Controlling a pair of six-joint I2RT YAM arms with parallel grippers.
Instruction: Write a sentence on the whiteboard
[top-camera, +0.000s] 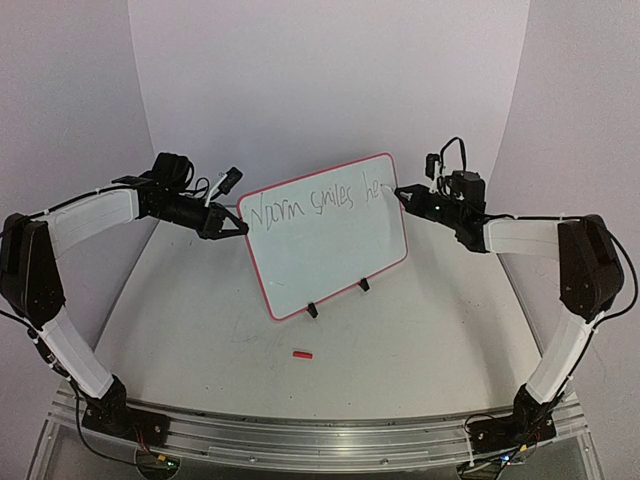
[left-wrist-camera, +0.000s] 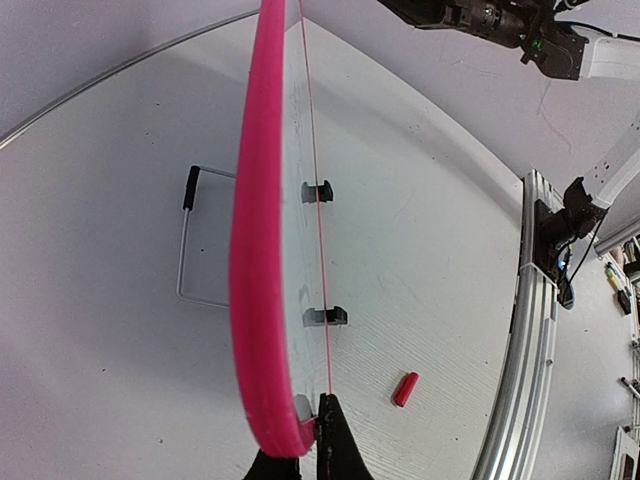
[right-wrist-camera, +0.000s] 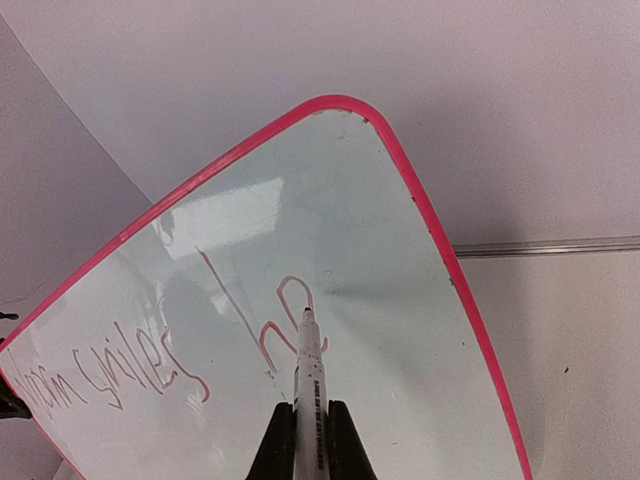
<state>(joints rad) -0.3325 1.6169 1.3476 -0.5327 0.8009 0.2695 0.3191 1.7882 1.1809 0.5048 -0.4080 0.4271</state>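
Observation:
The whiteboard (top-camera: 330, 250) stands tilted on two black clip feet (top-camera: 312, 309), its pink-red rim showing edge-on in the left wrist view (left-wrist-camera: 262, 230). The sentence (top-camera: 320, 200) runs along its top and reads roughly "Norm smiles he". My left gripper (top-camera: 240, 228) is shut on the board's left edge (left-wrist-camera: 310, 425). My right gripper (top-camera: 405, 192) is shut on a white marker (right-wrist-camera: 309, 380). The marker's tip touches the board (right-wrist-camera: 400, 330) at the last letter. The writing (right-wrist-camera: 150, 365) looks reddish in the right wrist view.
A small red marker cap (top-camera: 302, 354) lies on the table in front of the board and also shows in the left wrist view (left-wrist-camera: 405, 389). A wire stand (left-wrist-camera: 185, 250) lies behind the board. An aluminium rail (top-camera: 320, 435) runs along the near edge.

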